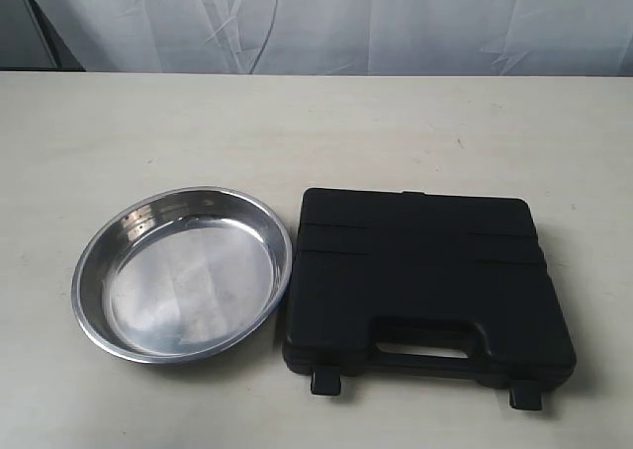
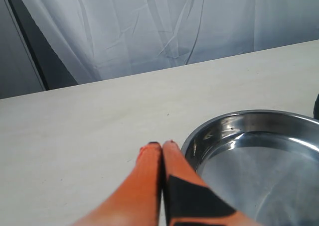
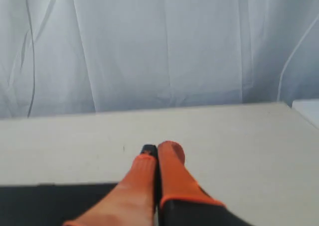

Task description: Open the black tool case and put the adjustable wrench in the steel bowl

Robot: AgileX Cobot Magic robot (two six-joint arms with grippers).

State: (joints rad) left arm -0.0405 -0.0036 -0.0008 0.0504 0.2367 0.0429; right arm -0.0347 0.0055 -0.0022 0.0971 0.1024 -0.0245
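Black case [image 1: 425, 261] sits closed just beside the bowl [image 1: 188, 281] on the table [image 1: 297, 123], while my left pincer [image 2: 162, 145] and right pincer [image 3: 157, 149] are both closed, empty

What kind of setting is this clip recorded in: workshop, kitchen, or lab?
Most likely a staged lab test bench, not a working workshop: a pale table backed by a white cloth curtain, with only a steel bowl and a closed black tool case laid out.

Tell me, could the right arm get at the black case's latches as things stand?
Probably yes: the black tool case lies close by the right arm, jaws shut, and nothing blocks the latches.
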